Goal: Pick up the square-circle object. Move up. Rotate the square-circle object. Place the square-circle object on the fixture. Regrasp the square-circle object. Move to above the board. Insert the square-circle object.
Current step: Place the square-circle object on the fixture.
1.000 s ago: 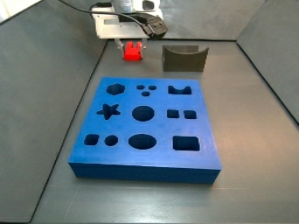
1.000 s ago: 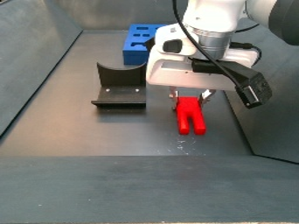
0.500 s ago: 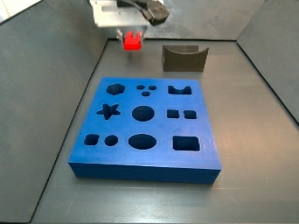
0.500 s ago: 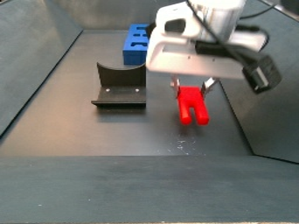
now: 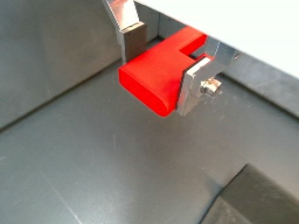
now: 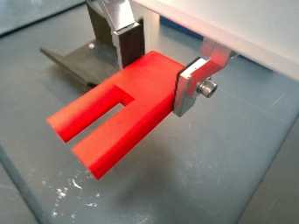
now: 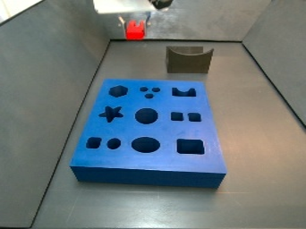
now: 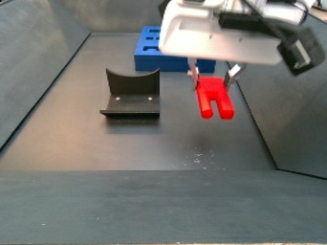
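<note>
My gripper (image 6: 159, 63) is clamped on the square-circle object (image 6: 111, 115), holding it clear of the floor with its forked end free. In a side view the fixture (image 8: 130, 93) sits at nine o'clock of it, the board (image 8: 149, 48) at eleven.

Even, soft overhead light, faint shadows, mild sheen on grey floor, low-res pics, gripper (image 8: 212, 71) w/ slight motion blur
</note>
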Available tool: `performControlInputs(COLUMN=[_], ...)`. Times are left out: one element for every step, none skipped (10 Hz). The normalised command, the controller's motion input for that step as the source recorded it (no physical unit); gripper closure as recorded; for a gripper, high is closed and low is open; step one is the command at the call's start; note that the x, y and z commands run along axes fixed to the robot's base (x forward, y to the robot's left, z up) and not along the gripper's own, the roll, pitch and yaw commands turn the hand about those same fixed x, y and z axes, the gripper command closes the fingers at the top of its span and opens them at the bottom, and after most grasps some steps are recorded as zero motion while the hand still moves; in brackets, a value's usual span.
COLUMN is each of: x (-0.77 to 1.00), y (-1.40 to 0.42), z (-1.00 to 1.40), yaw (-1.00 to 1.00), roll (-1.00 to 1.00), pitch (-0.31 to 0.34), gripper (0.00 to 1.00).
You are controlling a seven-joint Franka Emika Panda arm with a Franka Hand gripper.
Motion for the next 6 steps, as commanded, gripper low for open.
performControlInputs(x=[-0.01,-0.02,-0.02,-0.02,-0.02,-0.01], y=[0.00,-0.01,-0.01,-0.01,-0.01,-0.01], z=[1.00,1.00,1.00,1.00,0.84,0.67], yaw=[0.00,0.00,0.00,0.00,0.01,0.01], roll=[-0.02,-0.02,-0.03,-0.03,-0.04,-0.04], pitch=[0.031,0.031,0.031,0.033,0.035,0.039], gripper=[1.00,1.00,1.00,1.00,1.00,1.00])
